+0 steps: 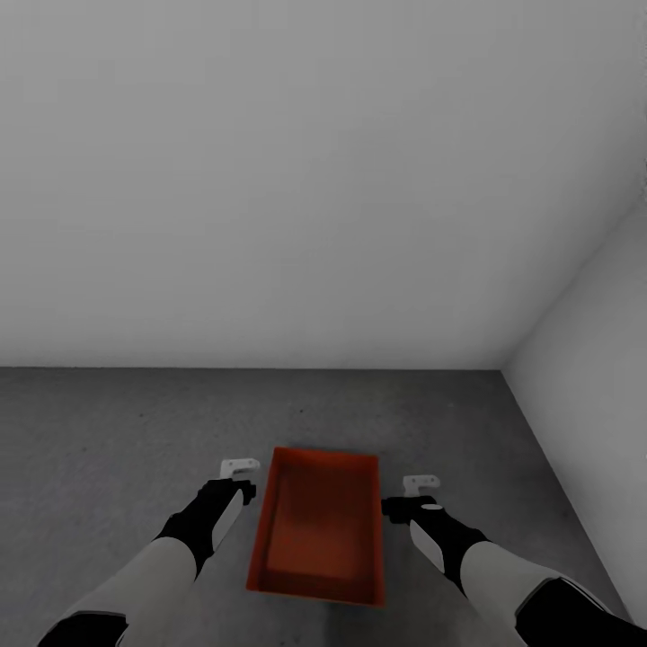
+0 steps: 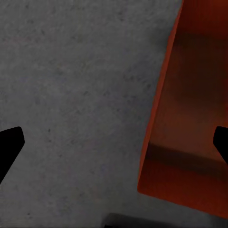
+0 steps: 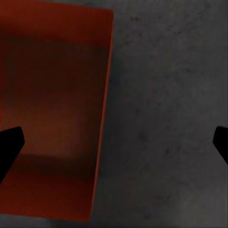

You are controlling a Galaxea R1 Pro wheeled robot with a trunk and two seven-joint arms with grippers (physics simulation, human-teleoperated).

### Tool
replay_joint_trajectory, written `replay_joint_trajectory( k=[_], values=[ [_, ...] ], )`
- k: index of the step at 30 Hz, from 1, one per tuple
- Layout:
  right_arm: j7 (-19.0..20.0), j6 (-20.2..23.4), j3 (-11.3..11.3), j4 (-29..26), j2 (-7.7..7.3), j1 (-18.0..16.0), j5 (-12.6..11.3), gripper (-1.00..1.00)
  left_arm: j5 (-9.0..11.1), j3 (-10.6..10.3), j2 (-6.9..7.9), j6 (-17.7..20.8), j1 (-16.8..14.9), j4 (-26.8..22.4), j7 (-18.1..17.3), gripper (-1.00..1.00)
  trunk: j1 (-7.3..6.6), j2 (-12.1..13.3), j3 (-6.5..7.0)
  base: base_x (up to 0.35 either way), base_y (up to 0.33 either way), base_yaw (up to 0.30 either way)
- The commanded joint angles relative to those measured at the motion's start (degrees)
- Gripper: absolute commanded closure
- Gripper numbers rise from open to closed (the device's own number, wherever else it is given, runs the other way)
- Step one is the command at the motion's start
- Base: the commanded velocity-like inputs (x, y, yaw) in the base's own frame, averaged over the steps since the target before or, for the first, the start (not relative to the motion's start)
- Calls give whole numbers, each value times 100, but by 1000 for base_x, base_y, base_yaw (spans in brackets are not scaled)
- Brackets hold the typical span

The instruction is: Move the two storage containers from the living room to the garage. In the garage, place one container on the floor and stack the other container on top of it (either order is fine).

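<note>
My left claw: fingers spread wide, gripping nothing; it hangs just off the container's left long wall, near the far corner.
My right claw: also spread apart and empty, hanging just off the container's right long wall, a little nearer to me than the left one.
Left fingers: dark tips at either edge of my left wrist picture, one over bare floor, the other over the box's inside.
Right fingers: same spread in my right wrist picture (one tip over the orange-red inside, one over concrete).
Storage container: orange-red, open-topped, flat on the floor between my two arms, its long axis running away from me; nothing inside it.
Floor: dark grey, rough, speckled like concrete.
Walls: plain pale grey, two of them meeting in a corner ahead and to my right.
Contact: neither claw touches the box, as far as I can tell.
</note>
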Motion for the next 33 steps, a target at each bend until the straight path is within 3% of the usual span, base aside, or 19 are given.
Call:
replay_joint_trajectory(
  k=[1, 23, 33],
  values=[
    [-37, 33, 48, -13, -2, -2, -34, -100, 51, -12, 0, 23, 0, -10, 36, -100, -23, 40, 24, 0, 0, 0],
    [-41, 33, 48, -13, -8, -2, -34, -100, 56, -12, 0, 25, 0, -68, 20, -100, -67, 120, 254, -3, 0, -36],
    [-39, 33, 48, -13, -9, -2, -34, -100, 51, -11, 0, 32, 0, -62, 19, -100, -67, 120, 286, -235, 0, -23]
  ],
)
